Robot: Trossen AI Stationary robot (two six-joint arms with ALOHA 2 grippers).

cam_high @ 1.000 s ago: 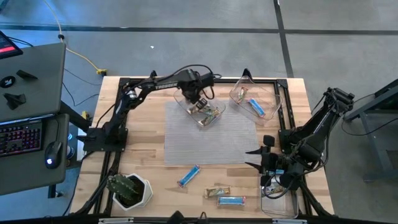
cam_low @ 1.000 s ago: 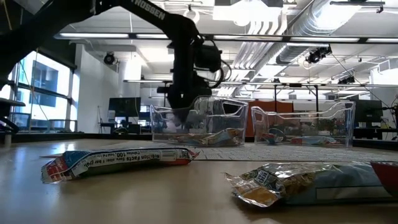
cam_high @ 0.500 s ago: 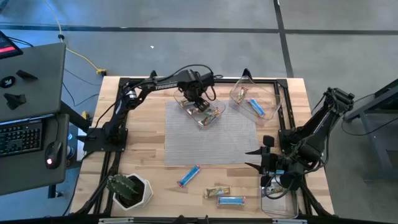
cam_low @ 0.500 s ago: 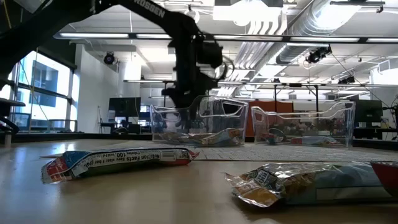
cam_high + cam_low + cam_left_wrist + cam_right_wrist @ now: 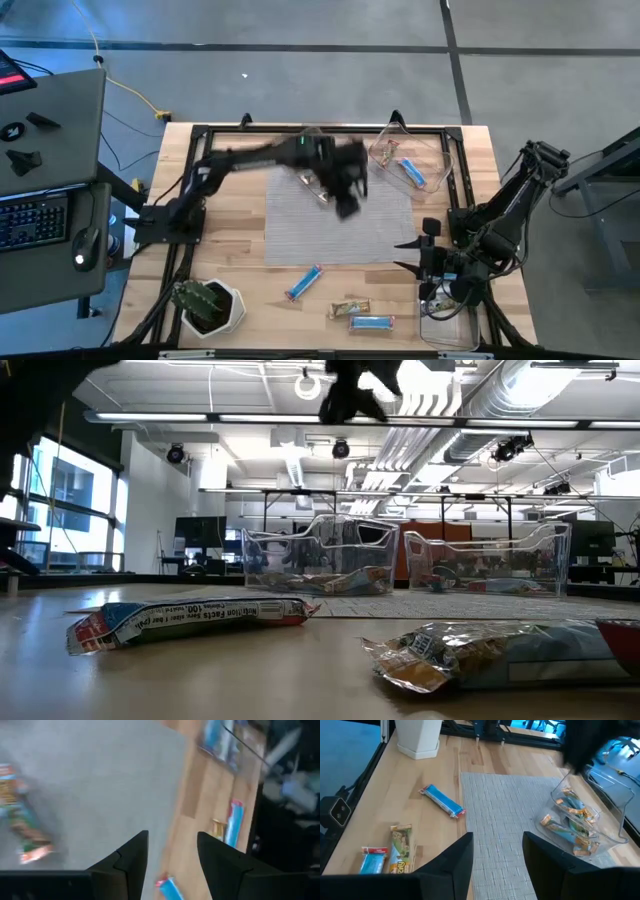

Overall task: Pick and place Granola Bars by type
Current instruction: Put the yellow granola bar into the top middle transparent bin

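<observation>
Three wrapped bars lie flat on the wood near the table's near edge: a blue one point(image 5: 303, 283), a tan one point(image 5: 350, 308) and a second blue one point(image 5: 372, 322). A clear bin point(image 5: 580, 820) at the far side of the grey mat holds several tan bars. The bin point(image 5: 410, 165) to its right holds a blue bar. My left gripper point(image 5: 172, 855) hangs open and empty high over the mat, blurred in the high view point(image 5: 345, 195). My right gripper point(image 5: 497, 855) waits open at the table's right edge point(image 5: 425, 255).
A grey woven mat point(image 5: 340, 225) covers the table's middle. A white planter with a green plant point(image 5: 210, 305) stands at the near left corner. Another clear bin point(image 5: 445, 325) sits at the near right corner, under my right arm. A black frame runs along the table's edges.
My left gripper has risen out of the bin with the tan bars and swung fast toward the table's right and near side, over the mat. In the low view it has climbed from bin height to the top of the picture. The bars have stayed put.
</observation>
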